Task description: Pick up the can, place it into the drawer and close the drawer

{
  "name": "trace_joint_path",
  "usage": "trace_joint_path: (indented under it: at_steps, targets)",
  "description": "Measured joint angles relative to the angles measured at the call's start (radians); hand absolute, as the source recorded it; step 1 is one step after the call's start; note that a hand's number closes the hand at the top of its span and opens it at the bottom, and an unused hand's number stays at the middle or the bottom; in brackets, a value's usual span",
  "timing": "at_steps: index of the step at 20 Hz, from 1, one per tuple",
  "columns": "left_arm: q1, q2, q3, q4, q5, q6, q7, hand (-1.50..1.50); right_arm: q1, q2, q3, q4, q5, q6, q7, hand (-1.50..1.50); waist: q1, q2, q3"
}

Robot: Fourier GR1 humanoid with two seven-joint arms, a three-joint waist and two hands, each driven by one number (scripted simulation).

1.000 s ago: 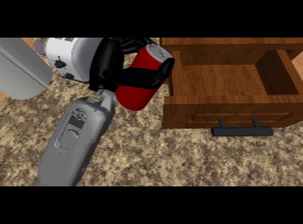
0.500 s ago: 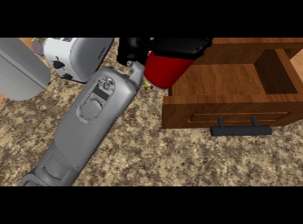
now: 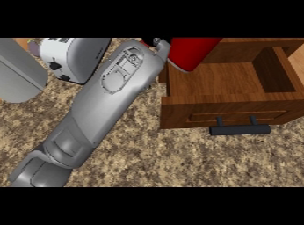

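A grey rounded appliance body stands far left of the open wooden drawer. A white toaster with black knobs stands between them, on the speckled brown granite table. A long grey forearm runs up from the lower left toward the drawer's left wall. It is the robot's own arm. Its hand is almost wholly hidden at the upper edge, so its fingers cannot be judged. The red cylindrical can hangs tilted over the drawer's left wall, its lower end above the drawer's interior. A black bar handle fronts the drawer.
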Motion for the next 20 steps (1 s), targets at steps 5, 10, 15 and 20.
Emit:
trace_joint_path:
  at_steps: [5, 10, 15, 20]
  targets:
    - [-0.094, 0.000, -0.035, 0.132, 0.074, 0.025, -0.037, 1.50, -0.026, -0.018, -0.012, 0.013, -0.012, 0.008, 0.008, -1.50, -0.012, 0.003, 0.000]
    - [-0.155, 0.000, -0.079, 0.242, 0.138, 0.038, -0.084, 1.50, -0.057, -0.013, 0.001, 0.025, 0.008, -0.005, 0.015, -1.50, -0.023, 0.007, 0.001]
    - [-0.200, 0.000, -0.107, 0.332, 0.198, 0.034, -0.117, 1.50, -0.075, -0.007, 0.024, 0.020, 0.028, -0.014, 0.035, -1.50, -0.032, 0.009, 0.001]
    - [-0.203, 0.000, -0.154, 0.397, 0.236, 0.047, -0.168, 1.50, -0.097, -0.009, 0.023, 0.038, 0.033, -0.019, 0.032, -1.50, -0.042, 0.012, 0.001]
